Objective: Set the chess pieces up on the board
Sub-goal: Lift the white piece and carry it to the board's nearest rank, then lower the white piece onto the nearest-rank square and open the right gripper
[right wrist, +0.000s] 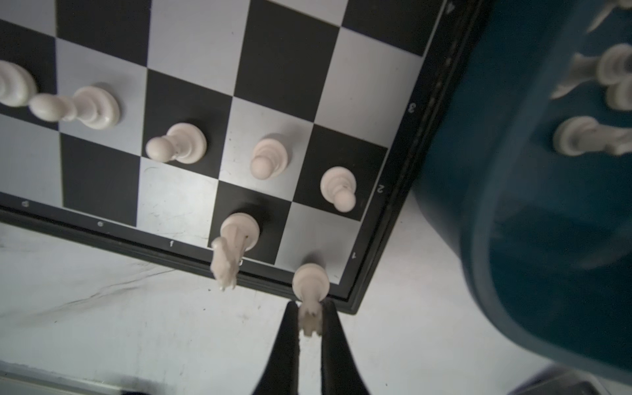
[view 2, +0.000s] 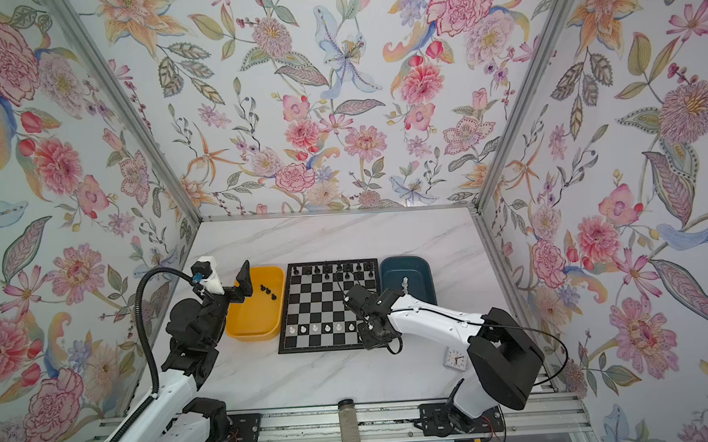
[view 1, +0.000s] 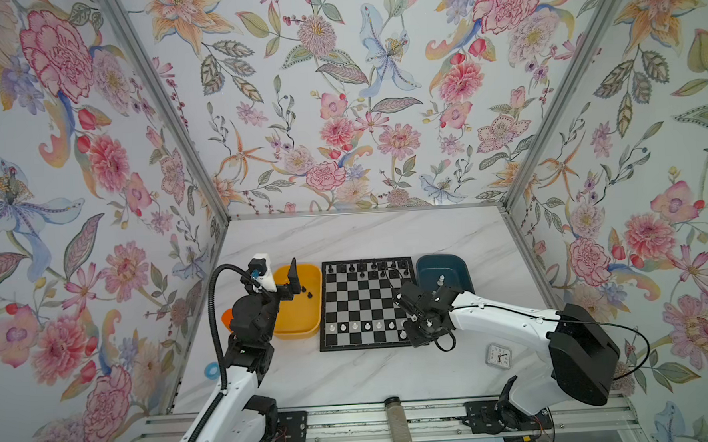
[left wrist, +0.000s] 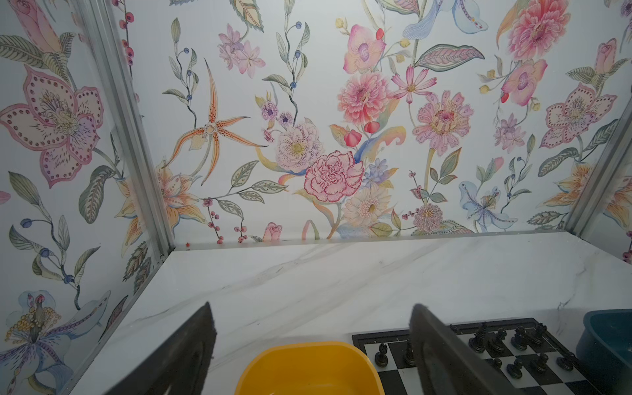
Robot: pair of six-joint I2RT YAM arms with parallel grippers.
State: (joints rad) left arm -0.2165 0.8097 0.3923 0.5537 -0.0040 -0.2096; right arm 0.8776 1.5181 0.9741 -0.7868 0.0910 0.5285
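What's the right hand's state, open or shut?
Right hand shut on the white chess piece: in the right wrist view, fingers press its top; its base sits at the board's corner square.

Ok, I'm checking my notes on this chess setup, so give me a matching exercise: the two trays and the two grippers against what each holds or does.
Things:
1. yellow tray
2. dark blue tray
3. left gripper
4. right gripper

States:
A. shut on the corner white piece
B. holds black pieces
C. open, nothing between its fingers
D. holds white pieces

Pairs: 1-B; 2-D; 3-C; 4-A
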